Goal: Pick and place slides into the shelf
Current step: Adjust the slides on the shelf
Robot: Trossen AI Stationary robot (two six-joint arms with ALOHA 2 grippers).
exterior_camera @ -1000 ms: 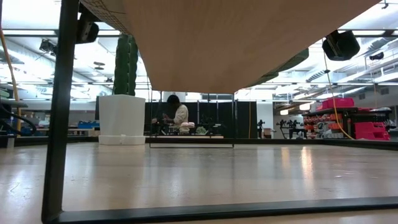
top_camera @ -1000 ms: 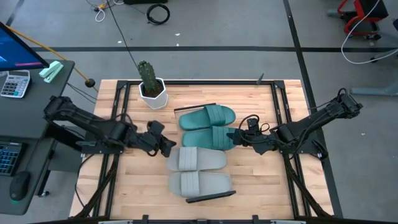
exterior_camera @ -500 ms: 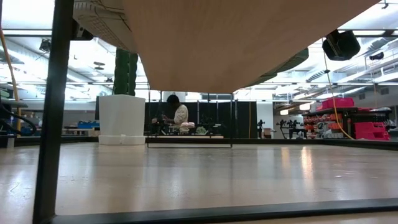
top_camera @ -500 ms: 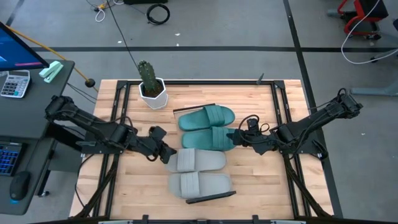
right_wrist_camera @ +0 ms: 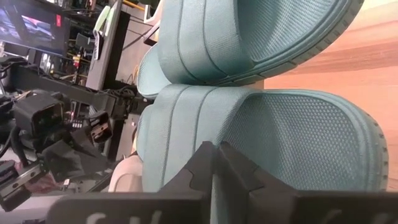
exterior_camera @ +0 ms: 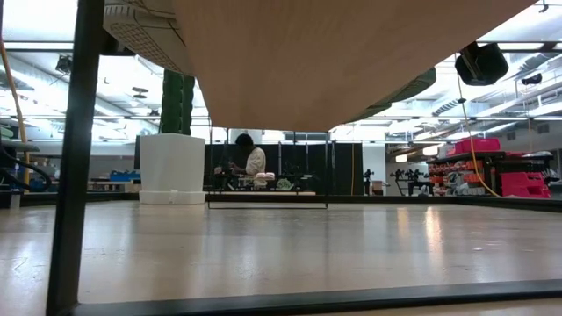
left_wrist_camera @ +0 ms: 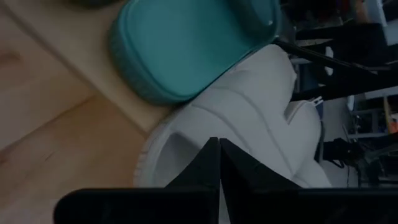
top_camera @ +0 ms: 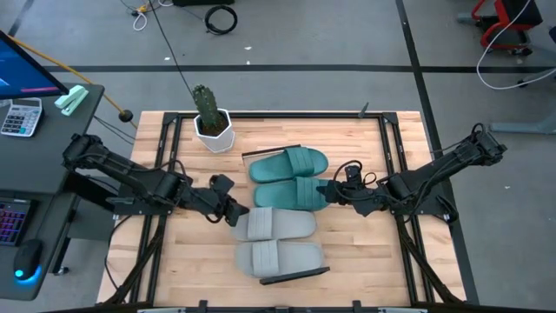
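Four slides lie side by side on the shelf [top_camera: 295,276], mid-table: two teal ones [top_camera: 291,163] [top_camera: 291,191] on the far side, two light grey ones [top_camera: 276,223] [top_camera: 280,256] nearer. My left gripper [top_camera: 234,213] is shut at the left end of the farther grey slide [left_wrist_camera: 249,106]. My right gripper [top_camera: 328,193] is shut at the right end of the nearer teal slide [right_wrist_camera: 298,143]. The low view looks under the shelf [exterior_camera: 351,61], which stands on a black leg [exterior_camera: 75,158]. My left gripper lays its shut fingertips [left_wrist_camera: 214,155] against the grey slide's left end [left_wrist_camera: 177,146], slanting down from the table's left; the slide lies flat on the shelf. My right gripper sets its shut fingertips [right_wrist_camera: 214,158] at the teal slide's right end [right_wrist_camera: 261,155], slanting down from the right; I cannot tell whether they touch it.
A cactus in a white pot [top_camera: 211,122] stands at the table's far left corner. A desk with a calculator [top_camera: 22,113] sits left of the table. A person [exterior_camera: 250,162] is far off in the room. Bare tabletop lies on both sides of the shelf.
My left gripper has tipped down and gone a little toward the near edge, onto the grey slide's left end. In the low view a grey ribbed sole now shows at the shelf's left edge, where a dark gripper part showed before. The right arm has kept still.
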